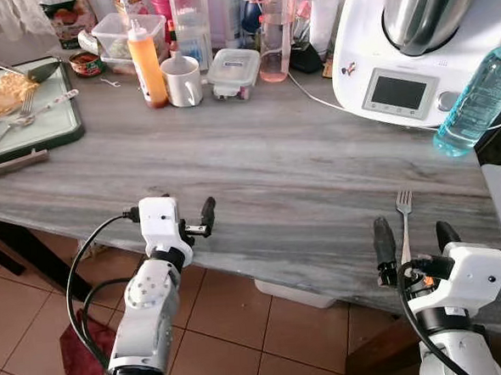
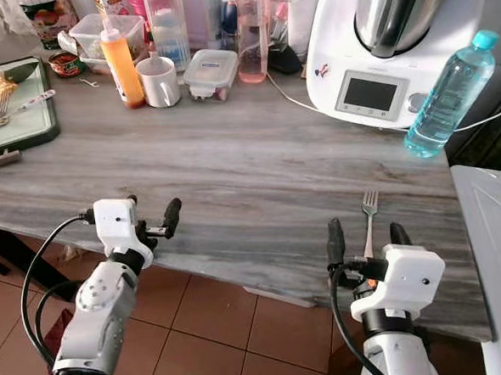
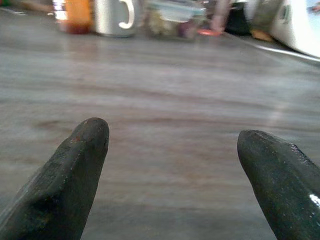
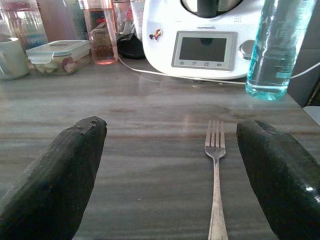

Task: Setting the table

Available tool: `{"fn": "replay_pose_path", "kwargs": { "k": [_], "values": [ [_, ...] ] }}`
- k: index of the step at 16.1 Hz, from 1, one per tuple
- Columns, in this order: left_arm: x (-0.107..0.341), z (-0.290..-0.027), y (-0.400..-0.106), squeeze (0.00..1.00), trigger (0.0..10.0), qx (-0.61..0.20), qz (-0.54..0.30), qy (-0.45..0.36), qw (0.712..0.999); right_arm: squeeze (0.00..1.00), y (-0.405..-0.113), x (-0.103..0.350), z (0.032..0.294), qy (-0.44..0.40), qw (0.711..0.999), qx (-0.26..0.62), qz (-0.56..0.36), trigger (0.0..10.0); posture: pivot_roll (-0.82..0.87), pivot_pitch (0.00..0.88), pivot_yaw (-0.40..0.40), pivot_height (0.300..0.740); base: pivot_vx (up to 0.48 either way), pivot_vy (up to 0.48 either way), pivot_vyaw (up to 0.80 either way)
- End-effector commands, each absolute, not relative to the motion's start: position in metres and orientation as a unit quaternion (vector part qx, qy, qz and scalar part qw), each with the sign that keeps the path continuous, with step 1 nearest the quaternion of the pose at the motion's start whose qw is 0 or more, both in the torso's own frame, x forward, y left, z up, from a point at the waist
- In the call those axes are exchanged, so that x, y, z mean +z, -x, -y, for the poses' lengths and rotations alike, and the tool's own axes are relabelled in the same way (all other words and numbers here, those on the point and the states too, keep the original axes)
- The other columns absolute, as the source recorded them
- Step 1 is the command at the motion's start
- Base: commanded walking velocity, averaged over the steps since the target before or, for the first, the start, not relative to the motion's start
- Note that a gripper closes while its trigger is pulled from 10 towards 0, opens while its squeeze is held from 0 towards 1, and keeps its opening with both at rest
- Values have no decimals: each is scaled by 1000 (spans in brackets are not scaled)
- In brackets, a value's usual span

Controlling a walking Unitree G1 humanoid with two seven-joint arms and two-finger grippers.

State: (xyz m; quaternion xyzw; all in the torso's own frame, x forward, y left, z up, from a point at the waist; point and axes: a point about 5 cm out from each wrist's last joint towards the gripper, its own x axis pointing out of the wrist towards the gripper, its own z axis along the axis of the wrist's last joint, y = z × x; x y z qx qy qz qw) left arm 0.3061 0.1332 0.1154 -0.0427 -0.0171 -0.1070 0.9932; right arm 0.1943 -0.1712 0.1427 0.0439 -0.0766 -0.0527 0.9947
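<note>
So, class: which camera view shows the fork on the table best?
The right wrist view: the fork lies close, tines sharp, between the open right gripper jaws. Both eye views show it smaller, its handle partly hidden behind that gripper.

Both arms are reaching forward, low and level. Left gripper (image 1: 187, 218) has its fingers spread wide, and right gripper (image 1: 415, 235) is the same.

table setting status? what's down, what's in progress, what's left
Done: one fork lies flat on the table near its front edge, tines pointing away from the robot. In hand: nothing; the right gripper is open and straddles the fork's handle, and the left gripper hovers open over bare table. Left: more cutlery sits on the green tray.
</note>
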Motion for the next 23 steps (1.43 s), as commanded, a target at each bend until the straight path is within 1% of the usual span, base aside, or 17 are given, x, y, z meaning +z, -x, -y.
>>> {"fn": "replay_pose_path", "kwargs": {
  "k": [1, 3, 5, 6, 7, 8, 9, 10, 13, 15, 17, 23],
  "values": [
    [120, -131, -305, 0, 10000, -122, 28, 37, 991, 0, -193, 145, 171, -42, 994, -55, 79, 10000, 8, 132, -31, 714, 0, 0, 0],
    [122, -131, -304, 0, 10000, -115, 32, 57, 991, 0, -194, 146, 169, -41, 995, -51, 82, 10000, 4, 130, -35, 714, 0, 0, 0],
    [126, -134, -304, 0, 10000, -103, 46, 42, 993, 0, -194, 147, 170, -40, 994, -51, 84, 10000, 5, 126, -36, 714, 0, 0, 0],
    [126, -134, -304, 141, 10000, -103, 47, 34, 993, 0, -194, 149, 170, -37, 994, -51, 89, 10000, 3, 122, -35, 714, 0, 0, 0],
    [127, -134, -304, 141, 10000, -102, 48, 31, 993, 0, -194, 150, 171, -36, 994, -51, 90, 10000, 3, 122, -35, 714, 0, 0, 0],
    [131, -132, -304, 173, 10000, -110, 53, 23, 992, 0, -193, 154, 173, -33, 993, -57, 98, 10000, 2, 122, -34, 714, 0, 0, 0],
    [135, -130, -304, 149, 10000, -118, 56, 22, 991, 0, -193, 157, 175, -33, 992, -62, 102, 10000, 2, 125, -36, 714, 0, 0, 0],
    [134, -130, -303, 0, 10000, -122, 53, 17, 991, 0, -192, 156, 178, -34, 992, -68, 98, 10000, 4, 131, -33, 714, 0, 0, 0],
    [130, -131, -303, 0, 10000, -124, 41, 20, 991, 0, -191, 151, 178, -34, 993, -71, 90, 10000, 7, 132, -32, 714, 0, 0, -358],
    [128, -125, -301, 0, 10000, -144, 29, 17, 989, 0, -192, 151, 178, -34, 993, -70, 89, 10000, 7, 130, -31, 714, 0, 0, 0],
    [127, -124, -301, 0, 10000, -139, 32, 0, 990, 0, -193, 150, 177, -34, 993, -68, 88, 10000, 7, 130, -31, 714, 0, 0, 0],
    [124, -123, -302, 0, 10000, -136, 18, 2, 991, 0, -193, 148, 178, -32, 993, -70, 85, 10000, 7, 127, -28, 714, 0, 0, 0]
  ]
}}
